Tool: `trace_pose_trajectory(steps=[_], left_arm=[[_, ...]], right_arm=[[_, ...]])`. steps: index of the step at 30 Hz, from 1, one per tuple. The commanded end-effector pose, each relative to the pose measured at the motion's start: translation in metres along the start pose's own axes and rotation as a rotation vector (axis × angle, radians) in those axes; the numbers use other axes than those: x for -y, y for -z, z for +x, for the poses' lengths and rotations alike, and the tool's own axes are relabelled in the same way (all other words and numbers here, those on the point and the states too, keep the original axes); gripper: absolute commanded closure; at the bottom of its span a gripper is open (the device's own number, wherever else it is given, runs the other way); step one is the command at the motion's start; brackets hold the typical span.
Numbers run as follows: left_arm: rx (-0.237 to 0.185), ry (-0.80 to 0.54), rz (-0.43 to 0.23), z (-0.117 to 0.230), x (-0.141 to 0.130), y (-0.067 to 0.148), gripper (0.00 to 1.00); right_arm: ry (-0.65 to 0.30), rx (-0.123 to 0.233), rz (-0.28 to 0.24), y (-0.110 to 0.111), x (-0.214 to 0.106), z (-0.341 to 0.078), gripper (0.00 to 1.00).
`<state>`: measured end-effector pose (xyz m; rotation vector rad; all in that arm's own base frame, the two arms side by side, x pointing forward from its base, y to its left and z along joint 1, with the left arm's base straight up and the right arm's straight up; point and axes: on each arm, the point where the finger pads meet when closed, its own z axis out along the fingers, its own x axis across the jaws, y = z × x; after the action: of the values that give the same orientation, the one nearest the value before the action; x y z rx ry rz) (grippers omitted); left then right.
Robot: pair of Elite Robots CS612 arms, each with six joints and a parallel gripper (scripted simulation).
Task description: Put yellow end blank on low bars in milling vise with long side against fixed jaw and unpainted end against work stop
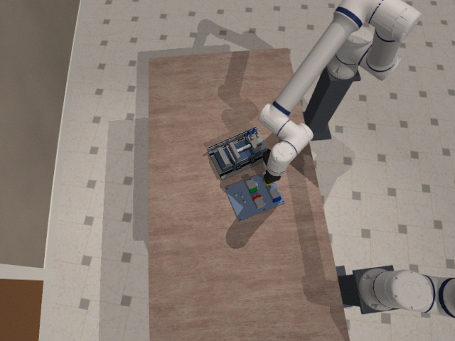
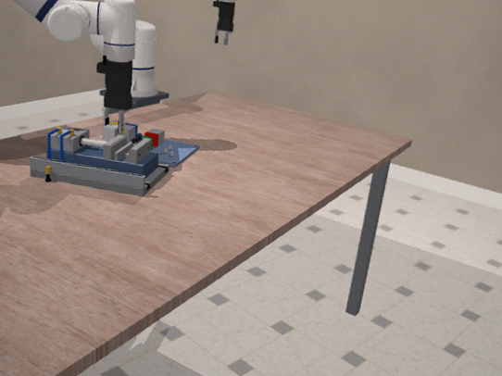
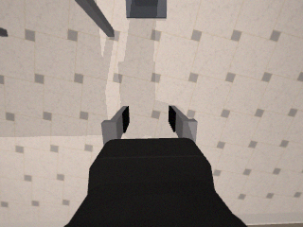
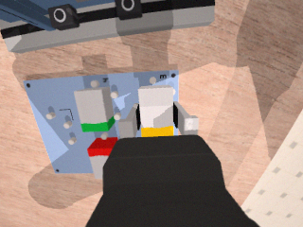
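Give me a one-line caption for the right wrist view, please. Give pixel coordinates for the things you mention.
Right gripper (image 4: 157, 115) clamping the yellow-ended grey block (image 4: 156, 106) above a blue plate (image 4: 43, 128), green-ended and red-ended grey blocks (image 4: 93, 108) (image 4: 98, 166) alongside.

Seen from the right wrist, the green-ended blank (image 1: 252, 185) (image 4: 95, 109) and pegs crowd the claw (image 4: 157, 115) at nine o'clock; three o'clock (bare surface (image 1: 190, 256) (image 2: 255, 157) (image 4: 213, 104)) offers room.

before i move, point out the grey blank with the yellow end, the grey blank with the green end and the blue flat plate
grey blank with the yellow end (image 4: 156, 105) (image 1: 269, 184) (image 2: 110, 131): right wrist, its top; top view, yellow end; exterior, grey side
grey blank with the green end (image 4: 93, 106) (image 1: 251, 184): right wrist and top views, grey top
blue flat plate (image 4: 44, 137) (image 1: 239, 207) (image 2: 183, 152): all three, bare surface
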<state>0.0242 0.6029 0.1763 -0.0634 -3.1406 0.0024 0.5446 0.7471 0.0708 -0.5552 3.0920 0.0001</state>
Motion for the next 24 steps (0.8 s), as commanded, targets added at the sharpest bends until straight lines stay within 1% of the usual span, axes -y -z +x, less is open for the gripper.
trace_pose_trajectory(steps=[1,16,18,24], left_arm=[[0.000,0.000,-0.001,0.000,-0.001,0.001,0.00],[0.000,0.000,-0.001,0.000,-0.001,0.001,0.00],[0.000,0.000,-0.001,0.000,-0.001,0.001,0.00],[0.000,0.000,-0.001,0.000,-0.001,0.001,0.00]], right_arm=[[0.000,0.002,-0.001,0.006,0.000,-0.001,1.00],[0.000,0.001,-0.001,0.033,0.000,-0.001,1.00],[0.000,0.001,-0.001,0.033,0.000,-0.001,1.00],[0.000,0.001,-0.001,0.044,0.000,-0.001,1.00]])
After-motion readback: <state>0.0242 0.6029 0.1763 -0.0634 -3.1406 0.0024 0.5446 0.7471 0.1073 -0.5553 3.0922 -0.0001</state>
